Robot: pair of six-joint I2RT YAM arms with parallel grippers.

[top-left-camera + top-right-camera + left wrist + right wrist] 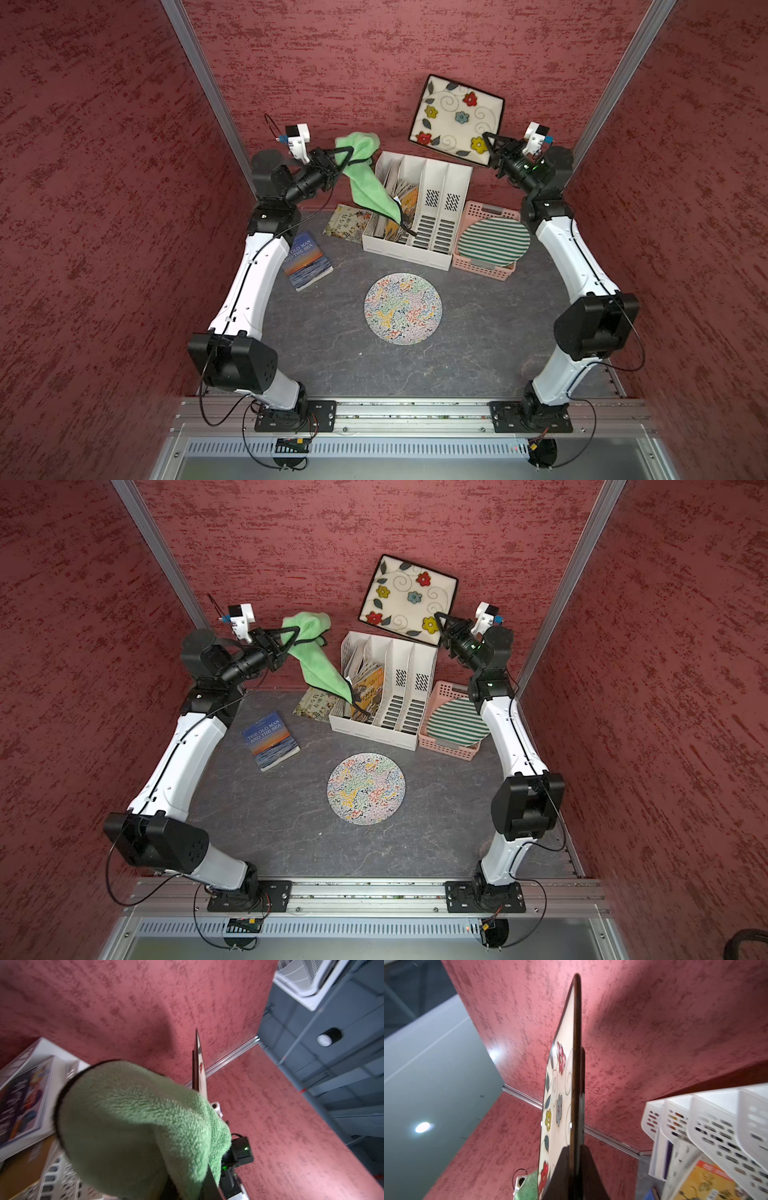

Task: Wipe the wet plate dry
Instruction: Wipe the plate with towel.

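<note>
Right wrist view sits closest to the grip: the right gripper (574, 1159) is closed on the dark rim of the flowered plate (560, 1105), one finger on each face, near a corner. The plate stands on edge in the air above the back right part of the worktop (478, 340), close to the back wall and over the rear of the white file rack (440, 203). That is a small bite on a glazed, supposedly wet rim; I judge that a sideways push from wiping could make the plate swivel or slide out and drop onto the rack.

Left gripper (347, 156), over the back left corner, is clamped on a bunched green cloth (365, 183); cloth and plate are apart, so no wiping contact is made. The cloth's long tail hangs in the air above the rack and the magazines (405, 199); a move toward the plate could snag it, tug the papers out, or pull the cloth from the grip.

Both top views give what the wrist views lack: the plate's whole painted face, the drape of the cloth, the gap between the two; the wrist views give the plate only edge-on. Left wrist view is partly filled by cloth, so that gripper's fingers are hidden there; only the right wrist view shows the pinch itself. No view shows water.
</note>
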